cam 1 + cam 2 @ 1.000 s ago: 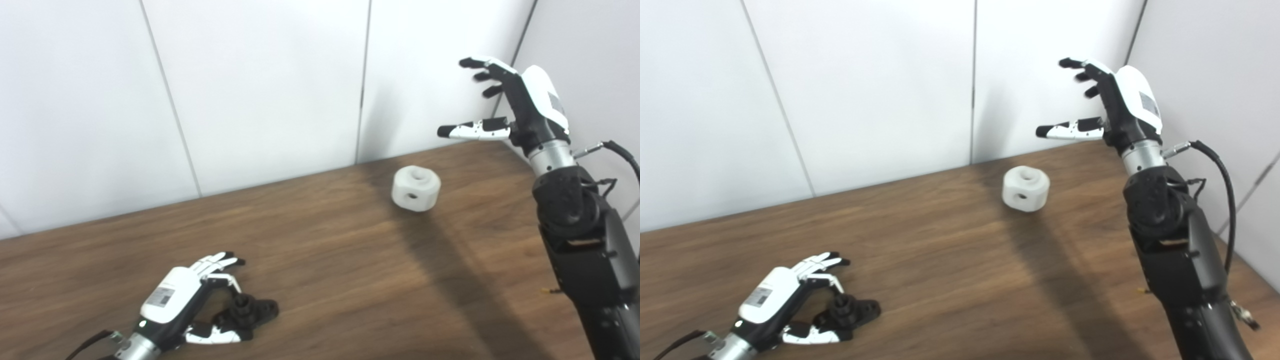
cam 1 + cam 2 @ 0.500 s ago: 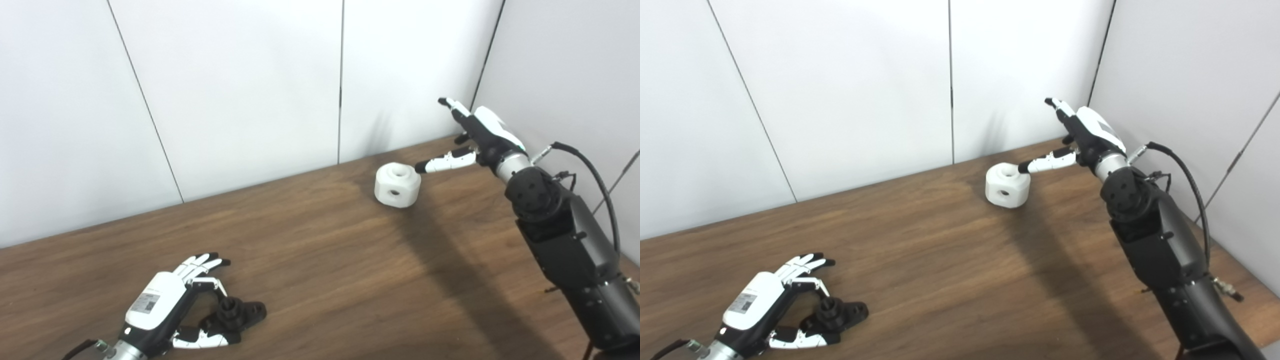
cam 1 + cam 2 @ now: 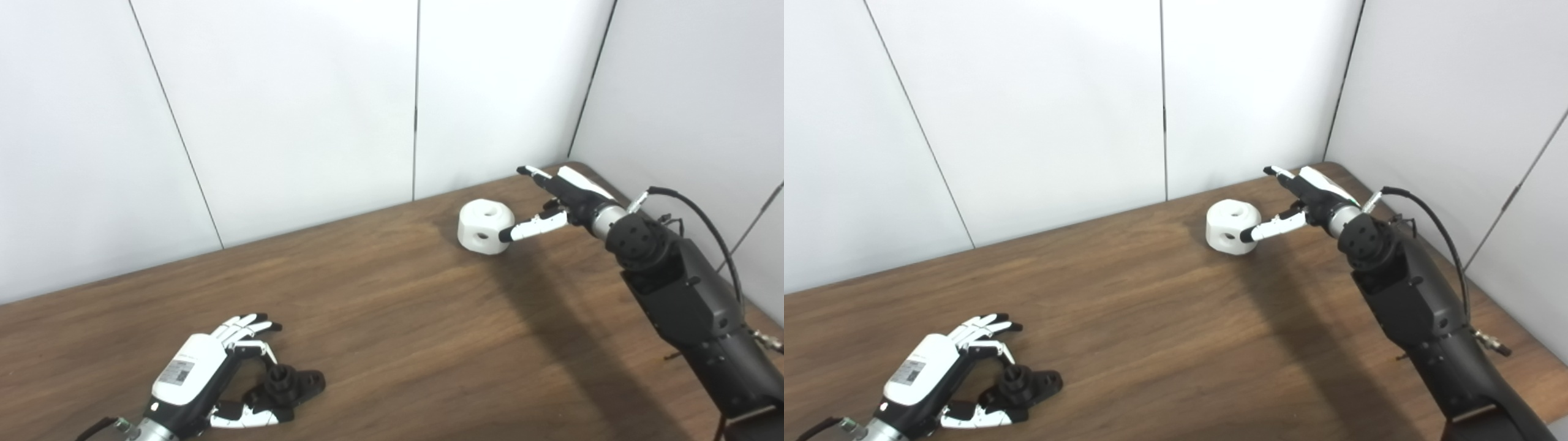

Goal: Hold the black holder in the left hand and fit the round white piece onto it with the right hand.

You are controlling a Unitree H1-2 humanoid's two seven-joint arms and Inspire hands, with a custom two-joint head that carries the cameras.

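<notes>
Spreading right hand [image 3: 566, 195], thumb in front of round white piece [image 3: 485, 227]

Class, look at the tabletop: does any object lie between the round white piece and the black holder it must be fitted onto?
Nothing visible does. Only bare wooden table lies between the round white piece and the black holder.

We see table [image 3: 392, 318] running to wall panels [image 3: 294, 104] at 12 o'clock. Holder [image 3: 293, 386] on table at 7 o'clock, left hand [image 3: 205, 380] around it. Round piece [image 3: 486, 227] at 1 o'clock, near wall; right hand [image 3: 560, 202] just beside it at 3 o'clock side, thumb tip in front of it.
</notes>
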